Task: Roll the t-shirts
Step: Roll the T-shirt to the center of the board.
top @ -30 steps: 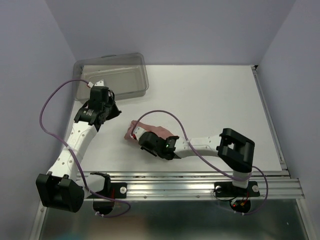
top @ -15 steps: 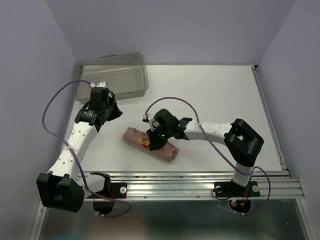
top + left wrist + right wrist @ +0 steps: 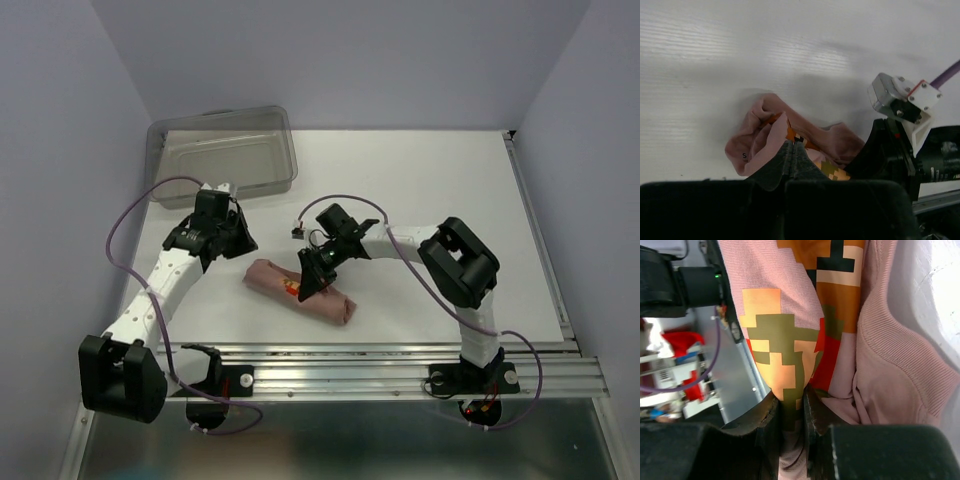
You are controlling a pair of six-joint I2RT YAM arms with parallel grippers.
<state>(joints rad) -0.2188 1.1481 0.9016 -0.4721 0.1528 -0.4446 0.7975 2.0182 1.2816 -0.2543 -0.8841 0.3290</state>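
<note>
White tabletop (image 3: 450, 200), lavender walls: the dusty-pink cotton t-shirt (image 3: 268, 276) lies rolled, well apart from the clear grey plastic bin (image 3: 290, 160), on its near-right side.
Right gripper (image 3: 306, 288) is clenched on a fold at the blocky orange-olive-red print (image 3: 785, 340). Left gripper (image 3: 792, 150) is pressed shut, apparently empty, between bin and roll. Risk: the pinch takes only outer layers, so a pull could unwind the roll; its bin-side end looks loose. No brand is readable; one tiny mark, perhaps "S".
</note>
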